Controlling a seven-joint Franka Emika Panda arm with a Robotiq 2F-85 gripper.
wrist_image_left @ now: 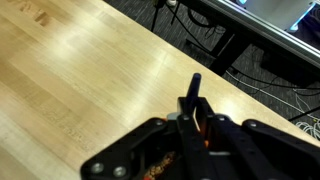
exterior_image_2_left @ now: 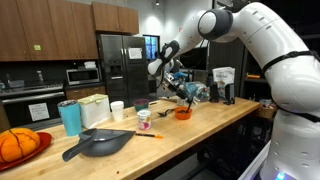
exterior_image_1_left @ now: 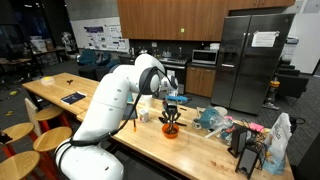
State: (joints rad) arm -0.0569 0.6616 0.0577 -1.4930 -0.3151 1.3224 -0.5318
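Wrist view is showing the gripper [wrist_image_left: 198, 122] clamping an upright dark stick [wrist_image_left: 194, 90] (possibly a utensil), hovering straight above the orange bowl [exterior_image_1_left: 171, 131].

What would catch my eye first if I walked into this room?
The big white robot arm bends over a long wooden counter, its gripper shut on a dark stick over a small orange bowl. Farther along the counter, an exterior view shows a teal cup and a round orange pumpkin-like thing. A steel fridge stands behind.
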